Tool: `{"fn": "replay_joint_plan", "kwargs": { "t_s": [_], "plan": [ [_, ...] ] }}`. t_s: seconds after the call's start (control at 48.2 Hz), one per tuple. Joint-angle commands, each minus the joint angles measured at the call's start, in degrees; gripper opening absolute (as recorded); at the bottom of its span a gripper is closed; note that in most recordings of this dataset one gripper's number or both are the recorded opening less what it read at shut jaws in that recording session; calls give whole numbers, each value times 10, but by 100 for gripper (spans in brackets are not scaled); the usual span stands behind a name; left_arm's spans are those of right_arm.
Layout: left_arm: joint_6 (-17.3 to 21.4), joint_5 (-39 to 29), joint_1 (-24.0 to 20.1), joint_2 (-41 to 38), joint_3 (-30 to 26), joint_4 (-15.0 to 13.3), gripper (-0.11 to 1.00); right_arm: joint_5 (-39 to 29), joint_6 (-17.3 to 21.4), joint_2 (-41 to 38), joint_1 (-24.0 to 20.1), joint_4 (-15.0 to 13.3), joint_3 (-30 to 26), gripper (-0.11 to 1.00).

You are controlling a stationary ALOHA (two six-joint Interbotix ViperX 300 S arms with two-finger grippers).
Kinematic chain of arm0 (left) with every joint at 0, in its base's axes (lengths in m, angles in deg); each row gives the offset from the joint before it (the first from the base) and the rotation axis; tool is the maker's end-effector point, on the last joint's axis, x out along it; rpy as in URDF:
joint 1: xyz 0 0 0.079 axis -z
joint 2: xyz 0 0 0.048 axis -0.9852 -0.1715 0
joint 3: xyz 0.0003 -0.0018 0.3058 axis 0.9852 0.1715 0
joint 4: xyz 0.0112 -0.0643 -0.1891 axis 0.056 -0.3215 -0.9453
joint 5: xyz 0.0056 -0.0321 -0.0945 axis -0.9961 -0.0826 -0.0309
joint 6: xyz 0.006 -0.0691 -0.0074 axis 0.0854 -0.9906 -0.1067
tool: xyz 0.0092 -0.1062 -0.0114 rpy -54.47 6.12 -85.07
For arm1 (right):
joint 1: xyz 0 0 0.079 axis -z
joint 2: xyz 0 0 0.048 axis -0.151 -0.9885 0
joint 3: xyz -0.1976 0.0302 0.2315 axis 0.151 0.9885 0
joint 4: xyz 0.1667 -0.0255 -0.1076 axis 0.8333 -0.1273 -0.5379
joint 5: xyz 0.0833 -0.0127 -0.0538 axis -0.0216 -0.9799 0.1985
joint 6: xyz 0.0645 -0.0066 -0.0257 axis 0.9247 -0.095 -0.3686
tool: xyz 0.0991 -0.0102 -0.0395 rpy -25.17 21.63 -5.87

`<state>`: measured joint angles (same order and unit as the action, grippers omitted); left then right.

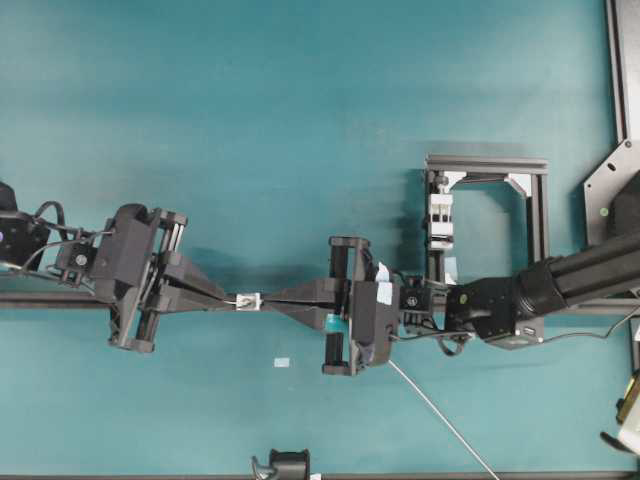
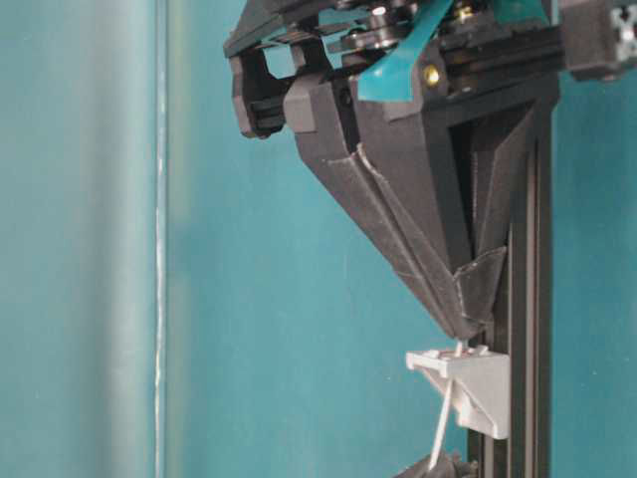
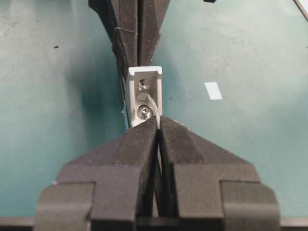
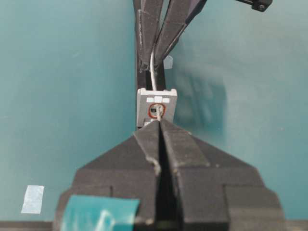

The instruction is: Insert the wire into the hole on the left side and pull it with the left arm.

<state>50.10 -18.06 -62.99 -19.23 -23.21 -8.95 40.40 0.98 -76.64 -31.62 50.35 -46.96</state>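
Looking down from overhead, I see both arms stretched flat along the black rail [image 1: 40,297], tips meeting at the small bracket [image 1: 249,299] from opposite sides. My left gripper [image 3: 158,126] has its fingers pressed together on the wire [image 3: 151,102], which curves out of the hole [image 3: 141,85] in the bracket's face. My right gripper [image 4: 159,124] is also pinched closed on the wire right at the ringed hole's far side. The wire's long tail trails away across the teal table [image 1: 300,100] behind the right wrist.
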Motion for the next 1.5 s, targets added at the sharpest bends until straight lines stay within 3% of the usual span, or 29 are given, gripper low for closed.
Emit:
{"fn": "replay_joint_plan", "kwargs": {
  "t_s": [0.0, 0.27, 0.353, 0.561, 0.623, 0.955, 1.474],
  "plan": [
    [1, 0, 4, 6, -5, 2, -10, -4, 1, 8, 5, 1, -8, 2],
    [1, -15, 4, 6, -8, 2, -10, -6, 1, 14, 5, 1, -7, 4],
    [1, -16, 4, 6, -9, 2, -10, -6, 0, 20, 5, 2, -5, 18],
    [1, -16, 4, 6, -8, 2, -10, -15, -2, 30, 5, 1, -4, 79],
    [1, -16, 4, 6, -8, 2, -10, -17, -2, 30, 5, 2, -4, 88],
    [1, -21, 4, 13, -3, 2, -10, -17, -2, 31, 5, 1, -3, 88],
    [1, -101, 16, 97, 44, 2, -10, -22, -1, 30, 5, 1, -2, 88]
  ]
}}
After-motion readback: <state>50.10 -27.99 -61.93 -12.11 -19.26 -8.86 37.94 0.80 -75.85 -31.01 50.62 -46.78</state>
